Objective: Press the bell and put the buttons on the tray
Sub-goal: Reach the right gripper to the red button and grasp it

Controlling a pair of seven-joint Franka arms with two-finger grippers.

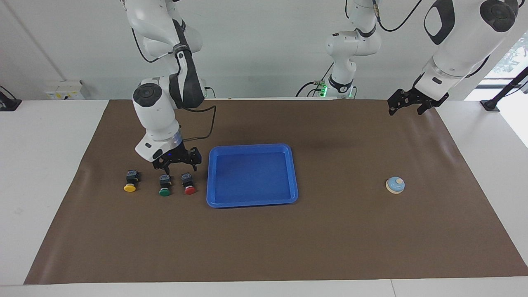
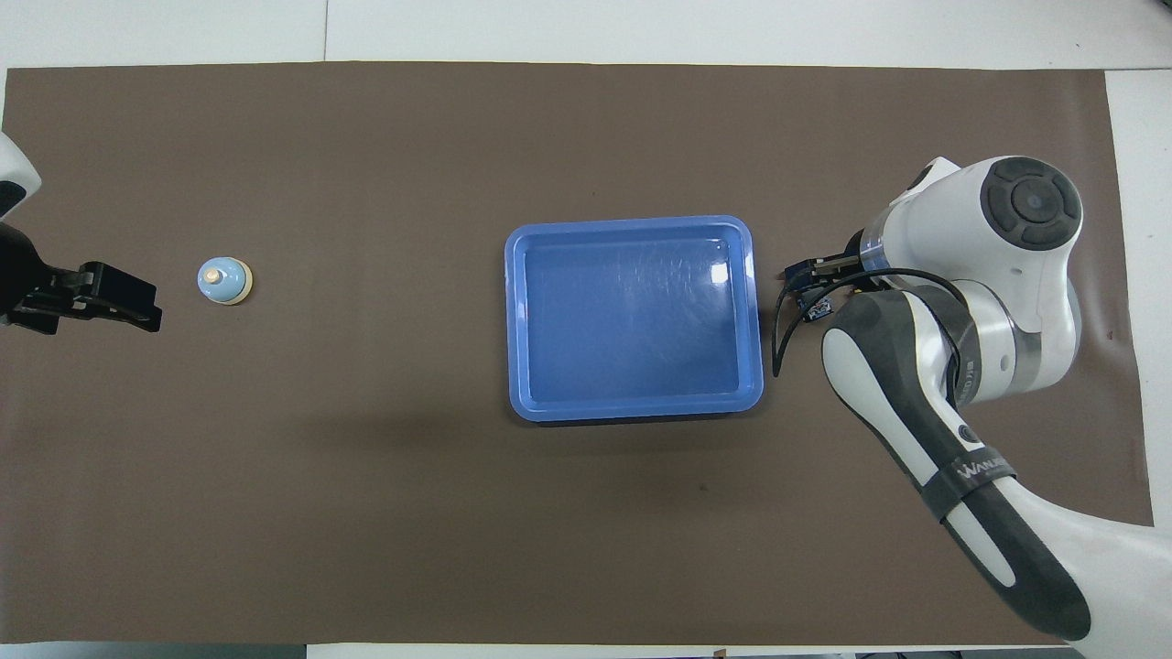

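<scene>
Buttons (image 1: 165, 184), three small black-bodied switches with yellow, green and red caps, lie in a row beside the flat blue plastic tray (image 1: 252, 201), toward the right arm's end. They look light and rigid; I'd pinch the squarish body, not the slick cap. The right gripper (image 1: 180, 166) hangs over them, fingers spread and empty. The left gripper (image 1: 406, 107) waits raised, fingers spread, with the blue-domed bell (image 1: 395, 185) on the mat at its end of the table.

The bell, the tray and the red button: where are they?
bell (image 1: 395, 185): facing view, on its blue dome.
tray (image 1: 251, 149): facing view, on its rim nearest the robots.
red button (image 1: 189, 190): facing view, on its red cap.
</scene>
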